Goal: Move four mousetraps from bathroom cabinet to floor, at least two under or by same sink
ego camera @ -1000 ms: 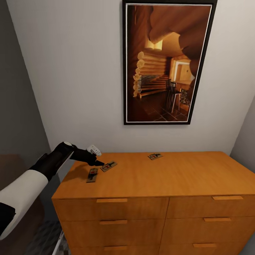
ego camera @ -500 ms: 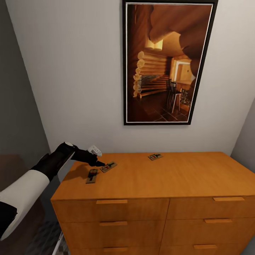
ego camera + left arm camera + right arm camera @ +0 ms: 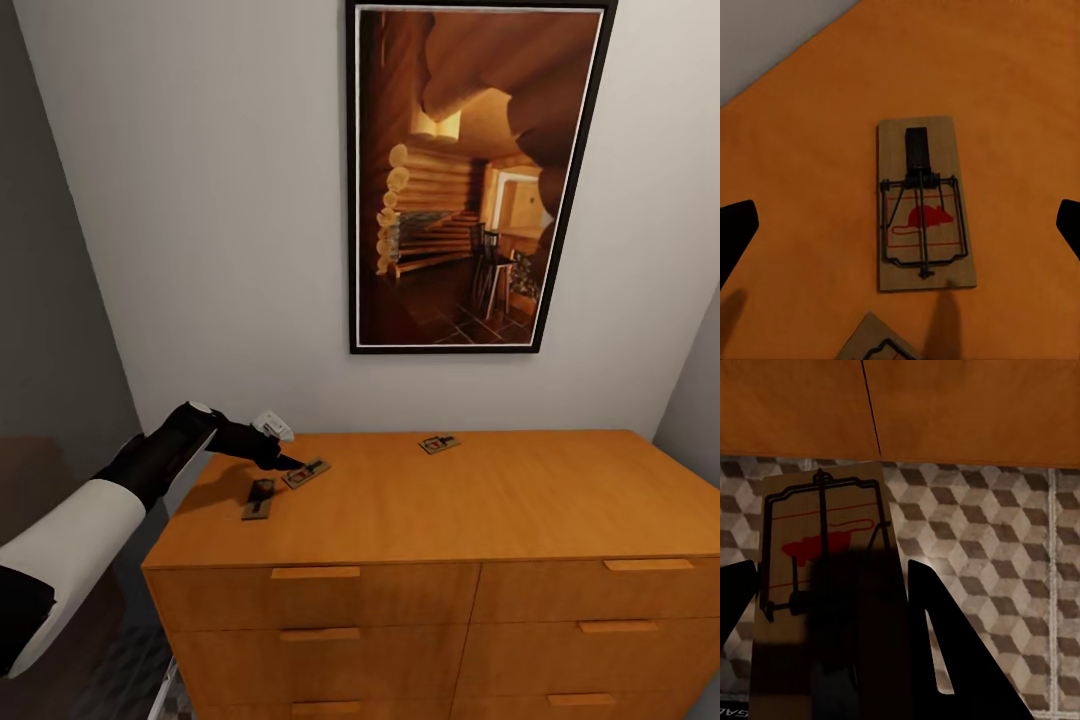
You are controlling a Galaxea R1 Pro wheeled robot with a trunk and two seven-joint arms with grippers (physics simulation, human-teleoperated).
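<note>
Head view: I see my left gripper [image 3: 292, 463] low over the cabinet [image 3: 430, 520] top at its left rear, just beside a mousetrap [image 3: 306, 472], with a second [image 3: 259, 497] near it and a third [image 3: 438, 443] well apart toward the wall. Left wrist view: the fingers [image 3: 735, 232] stand spread either side of one flat mousetrap [image 3: 922, 204], not touching it. Right wrist view: my right gripper's fingers [image 3: 937, 652] pinch a fourth mousetrap [image 3: 825, 585] above the bathroom floor [image 3: 1005, 555].
</note>
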